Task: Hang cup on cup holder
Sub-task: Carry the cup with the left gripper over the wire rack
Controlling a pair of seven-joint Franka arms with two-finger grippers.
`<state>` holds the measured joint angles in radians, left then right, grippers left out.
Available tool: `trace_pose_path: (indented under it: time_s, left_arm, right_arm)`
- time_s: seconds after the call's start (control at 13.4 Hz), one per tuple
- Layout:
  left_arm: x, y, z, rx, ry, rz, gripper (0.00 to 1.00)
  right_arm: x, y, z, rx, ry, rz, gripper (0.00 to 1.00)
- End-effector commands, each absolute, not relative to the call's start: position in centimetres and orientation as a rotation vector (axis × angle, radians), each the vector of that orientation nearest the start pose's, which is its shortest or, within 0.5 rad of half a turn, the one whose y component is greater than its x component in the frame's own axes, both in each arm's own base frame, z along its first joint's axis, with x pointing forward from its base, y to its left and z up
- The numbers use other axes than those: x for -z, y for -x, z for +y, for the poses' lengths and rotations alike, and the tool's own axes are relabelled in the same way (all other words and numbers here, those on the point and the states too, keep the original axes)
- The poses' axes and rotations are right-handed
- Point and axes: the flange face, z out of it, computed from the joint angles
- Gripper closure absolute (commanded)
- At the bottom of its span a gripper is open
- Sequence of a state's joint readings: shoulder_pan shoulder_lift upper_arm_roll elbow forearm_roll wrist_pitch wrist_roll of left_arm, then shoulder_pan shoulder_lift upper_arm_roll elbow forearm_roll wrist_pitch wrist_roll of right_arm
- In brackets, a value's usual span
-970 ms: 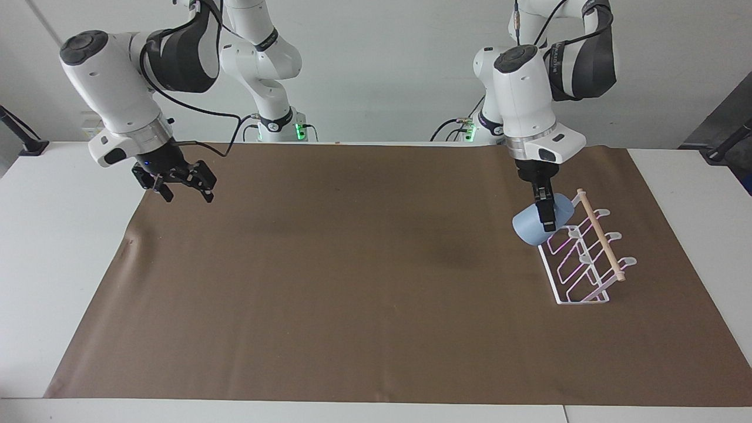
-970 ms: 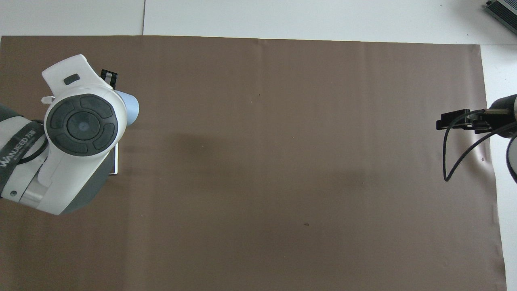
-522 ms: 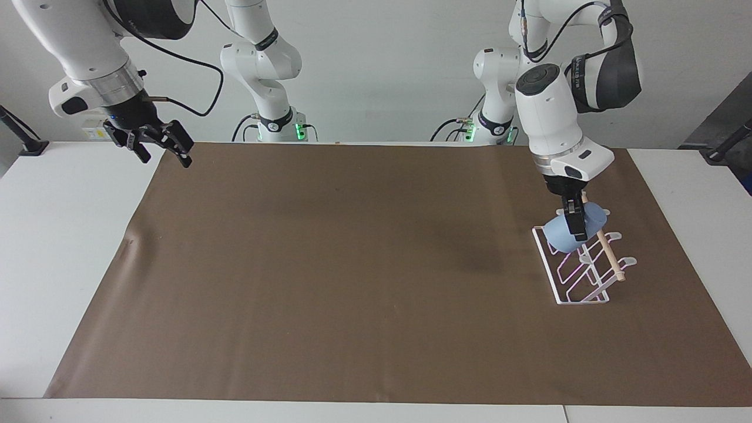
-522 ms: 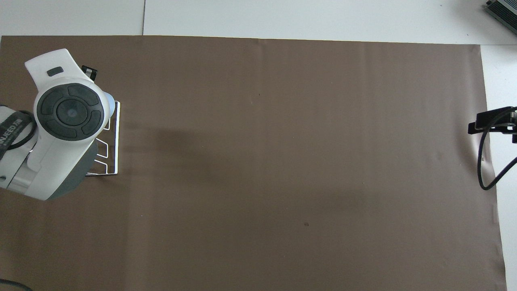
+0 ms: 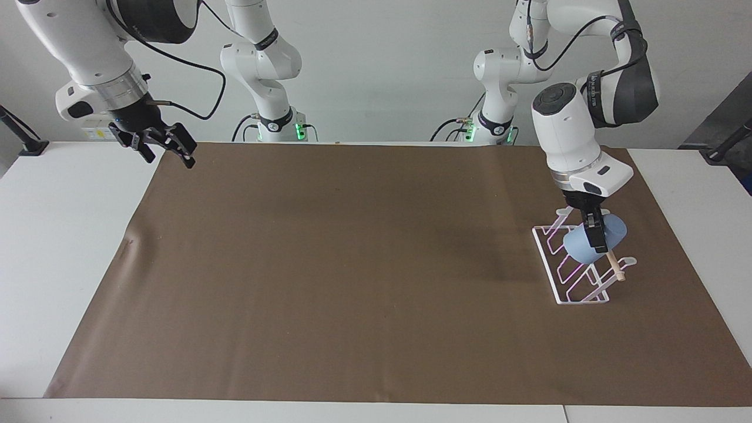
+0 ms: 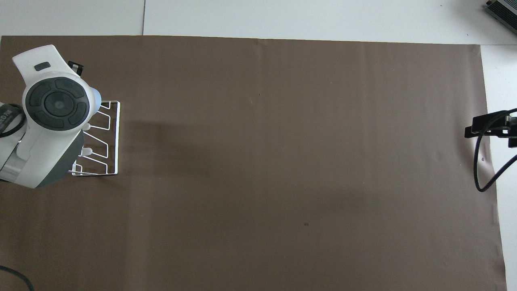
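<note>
Left gripper (image 5: 594, 236) clamped on the tilted cup (image 5: 592, 245) over the cup holder (image 5: 573, 276) near the mat's (image 5: 352, 264) edge; right gripper (image 5: 165, 150), jaws open, waits over the mat's corner.

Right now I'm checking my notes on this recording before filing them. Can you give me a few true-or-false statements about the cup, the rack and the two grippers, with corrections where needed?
1. The left gripper is shut on the blue cup. True.
2. The cup is held over the white wire rack. True.
3. The cup stands upright on the brown mat. False: it is tilted, up in the gripper's hold.
4. The right gripper carries a second cup. False: it is open and empty, waiting over the mat's edge at the right arm's end.
5. The rack lies at the right arm's end of the table. False: it stands at the left arm's end.
</note>
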<state>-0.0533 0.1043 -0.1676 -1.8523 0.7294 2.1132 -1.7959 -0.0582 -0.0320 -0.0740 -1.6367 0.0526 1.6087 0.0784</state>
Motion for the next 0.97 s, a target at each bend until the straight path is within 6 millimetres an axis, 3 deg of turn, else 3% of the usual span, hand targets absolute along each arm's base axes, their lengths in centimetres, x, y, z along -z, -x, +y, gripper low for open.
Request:
trace_pose_path:
  time_s: [0.0, 0.3, 0.52, 0.9]
  left_arm:
    - [-48.0, -60.6, -9.7, 0.913, 2.299, -1.593, 1.00]
    - [-45.1, -61.4, -9.5, 0.910, 2.287, -1.499, 1.00]
    - [-43.3, -61.8, -9.7, 0.886, 2.287, -1.473, 1.00]
    - [-42.6, -61.8, -9.8, 0.877, 2.287, -1.464, 1.00]
  right_arm:
    - [-62.1, -53.9, -6.4, 0.039, 3.111, 0.314, 0.00]
    - [-62.1, -54.1, -5.9, 0.048, 3.115, 0.291, 0.00]
    - [-62.7, -54.9, -4.9, 0.151, 3.114, 0.260, 0.00]
    - [-62.7, -54.7, -5.3, 0.147, 3.113, 0.272, 0.00]
